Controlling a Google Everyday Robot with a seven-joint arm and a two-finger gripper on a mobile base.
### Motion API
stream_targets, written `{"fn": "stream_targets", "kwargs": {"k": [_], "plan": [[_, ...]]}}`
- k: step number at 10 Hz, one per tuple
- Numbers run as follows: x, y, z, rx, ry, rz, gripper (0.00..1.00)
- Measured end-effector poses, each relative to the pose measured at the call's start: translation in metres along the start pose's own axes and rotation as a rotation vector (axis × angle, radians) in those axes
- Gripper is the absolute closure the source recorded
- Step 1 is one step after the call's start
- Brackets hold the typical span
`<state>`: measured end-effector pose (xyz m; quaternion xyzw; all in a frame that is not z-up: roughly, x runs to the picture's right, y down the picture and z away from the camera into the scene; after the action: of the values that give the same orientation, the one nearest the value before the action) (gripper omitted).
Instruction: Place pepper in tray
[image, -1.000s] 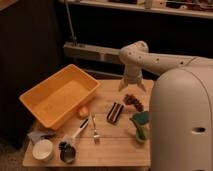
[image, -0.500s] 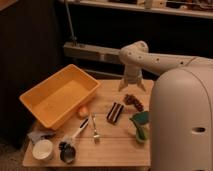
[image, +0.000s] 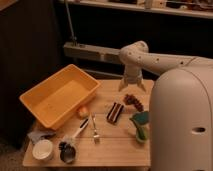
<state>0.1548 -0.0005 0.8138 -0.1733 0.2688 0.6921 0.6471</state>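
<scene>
The tray, a large yellow-orange bin, stands on the left part of the wooden table and looks empty. The pepper shows only as a slim dark green shape at the table's right edge, between a teal sponge and a light green cup. My gripper hangs from the white arm over the table's far right corner. It is above and behind the pepper, well apart from it and from the tray. Nothing shows in it.
A dark red bunch like grapes lies under the gripper. A dark striped block, a small orange round thing, a fork, a white-handled utensil, a white cup and a metal cup lie nearby. My white body fills the right side.
</scene>
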Motion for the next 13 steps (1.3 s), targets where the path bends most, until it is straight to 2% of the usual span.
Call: {"fn": "stream_targets", "kwargs": {"k": [6, 7, 8, 10, 11, 13], "plan": [[0.000, -0.001, 0.000, -0.001, 0.001, -0.003, 0.20], [0.002, -0.003, -0.002, -0.030, 0.002, -0.016, 0.20], [0.006, -0.010, -0.006, -0.091, 0.003, -0.027, 0.20], [0.023, -0.038, -0.014, -0.283, 0.006, -0.044, 0.20], [0.033, -0.047, -0.016, -0.333, 0.008, -0.051, 0.20], [0.056, -0.050, -0.019, -0.388, 0.014, -0.094, 0.20]]}}
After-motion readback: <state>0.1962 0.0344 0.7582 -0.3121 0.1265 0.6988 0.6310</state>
